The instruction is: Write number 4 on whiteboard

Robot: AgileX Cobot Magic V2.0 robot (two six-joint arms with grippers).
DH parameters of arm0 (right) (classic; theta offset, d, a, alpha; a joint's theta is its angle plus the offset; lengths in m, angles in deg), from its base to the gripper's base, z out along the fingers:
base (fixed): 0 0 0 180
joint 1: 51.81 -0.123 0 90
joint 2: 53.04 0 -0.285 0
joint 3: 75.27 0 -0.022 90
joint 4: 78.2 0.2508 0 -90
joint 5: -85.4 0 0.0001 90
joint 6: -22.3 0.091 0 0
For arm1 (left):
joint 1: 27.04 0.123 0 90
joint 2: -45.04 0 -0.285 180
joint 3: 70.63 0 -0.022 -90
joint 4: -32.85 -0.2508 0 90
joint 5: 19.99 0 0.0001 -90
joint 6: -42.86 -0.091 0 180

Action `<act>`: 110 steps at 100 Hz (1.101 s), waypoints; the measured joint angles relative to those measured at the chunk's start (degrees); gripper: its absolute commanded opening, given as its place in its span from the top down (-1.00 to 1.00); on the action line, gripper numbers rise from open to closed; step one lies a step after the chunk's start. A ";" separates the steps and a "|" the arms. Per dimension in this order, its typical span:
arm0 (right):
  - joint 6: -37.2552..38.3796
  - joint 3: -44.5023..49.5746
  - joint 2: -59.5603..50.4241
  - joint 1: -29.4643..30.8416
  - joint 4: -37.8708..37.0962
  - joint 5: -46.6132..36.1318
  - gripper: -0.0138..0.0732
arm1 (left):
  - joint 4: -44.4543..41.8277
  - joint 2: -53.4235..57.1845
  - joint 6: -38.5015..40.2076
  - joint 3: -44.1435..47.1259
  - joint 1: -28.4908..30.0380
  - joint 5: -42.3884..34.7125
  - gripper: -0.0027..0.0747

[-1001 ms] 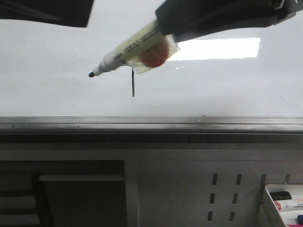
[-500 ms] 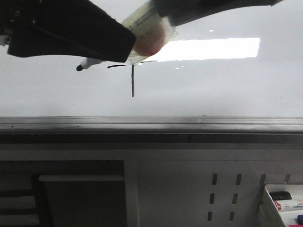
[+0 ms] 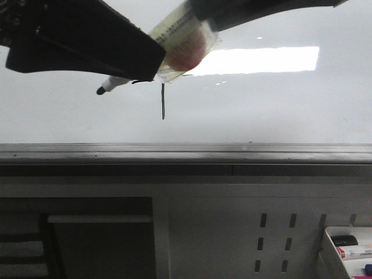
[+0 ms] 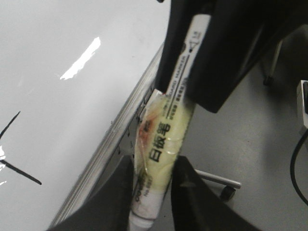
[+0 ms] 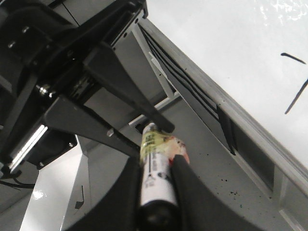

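The whiteboard point(image 3: 261, 110) fills the upper front view, with a grey bottom rail point(image 3: 186, 152). Black strokes of the number 4 point(image 3: 163, 102) show on it: a vertical line and part of a horizontal bar, partly hidden behind the grippers. The strokes also show in the left wrist view point(image 4: 21, 173) and the right wrist view point(image 5: 294, 96). My right gripper point(image 3: 203, 23) is shut on the rear of a white marker pen point(image 3: 174, 35) with yellow tape. My left gripper point(image 3: 154, 64) closes round the pen's front part point(image 4: 159, 159). The black tip point(image 3: 100, 90) points left, near the board.
Below the rail is a perforated grey panel point(image 3: 273, 244). A white tray point(image 3: 328, 247) holding markers stands at the lower right. A dark opening point(image 3: 99, 244) is at the lower left. A wheeled metal leg point(image 4: 224, 185) stands on the floor.
My left gripper came in from the upper left and now covers the pen's front half. The pen shifted left; its tip dropped slightly over the last half second. More of the horizontal bar now shows.
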 measured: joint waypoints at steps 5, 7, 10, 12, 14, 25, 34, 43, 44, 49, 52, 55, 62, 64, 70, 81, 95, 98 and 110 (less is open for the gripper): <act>0.00 -0.10 0.00 0.00 0.00 0.23 0.68 | -0.39 0.00 -0.34 0.00 -0.10 0.30 0.98; 0.00 -0.10 0.00 0.00 0.12 0.23 0.63 | -0.49 0.00 -0.38 0.00 -0.12 0.42 0.98; 0.00 -0.10 0.00 0.00 0.22 0.23 0.56 | -0.60 0.00 -0.42 0.00 -0.12 0.51 0.98; 0.00 -0.10 0.00 0.00 0.25 0.23 0.49 | -0.60 0.00 -0.42 0.00 -0.24 0.62 0.98; 0.00 -0.10 0.00 0.00 0.39 0.23 0.41 | -0.60 0.00 -0.42 0.00 -0.23 0.67 0.98; 0.00 -0.10 0.00 0.22 0.74 -0.07 -0.07 | 0.23 0.00 0.37 0.00 -0.26 0.02 0.98; 0.55 -0.85 -0.10 1.52 0.74 -0.07 -0.28 | 0.78 0.23 2.11 0.00 -0.26 -2.84 0.98; 0.86 -1.53 -0.91 4.15 0.74 0.29 -0.28 | 1.64 2.02 4.95 0.96 -0.26 -8.36 0.98; 0.98 -1.52 -1.03 4.42 0.63 0.29 -0.28 | 1.75 2.45 5.18 1.10 -0.26 -9.31 0.98; 0.96 -1.65 -2.10 6.46 0.63 0.29 -0.28 | 3.32 4.15 6.26 2.30 -0.26 -12.89 0.98; 1.00 -1.76 -2.85 7.71 0.23 0.29 -0.28 | 4.75 5.24 6.67 3.36 -0.26 -15.15 0.98; 1.11 -1.76 -3.65 8.97 0.10 0.29 -0.28 | 7.02 6.36 6.91 4.27 -0.26 -17.53 0.98; 1.10 -1.76 -5.67 11.92 -0.30 0.29 -0.28 | 12.28 9.09 7.19 6.46 -0.26 -24.05 0.98; 1.10 -1.63 -6.44 12.90 -0.42 0.29 -0.28 | 13.80 9.78 7.28 7.03 -0.26 -26.11 0.98; 1.14 -0.59 -7.91 14.25 -0.51 -0.28 -0.28 | 17.14 11.23 7.52 8.12 -0.26 -31.73 0.98; 1.14 1.83 -10.09 14.86 -0.53 -1.95 -0.28 | 20.52 11.37 7.65 8.49 -0.04 -37.32 0.98; 1.14 3.95 -10.75 14.86 0.11 -3.49 -0.28 | 21.58 7.83 7.93 6.87 -0.04 -41.23 0.98; 1.14 4.23 -10.75 14.86 0.24 -3.63 -0.28 | 21.58 7.00 8.27 6.23 -0.04 -41.86 0.98; 1.14 4.96 -10.75 14.86 0.38 -3.71 -0.28 | 20.81 1.20 10.01 3.01 -0.04 -43.18 0.98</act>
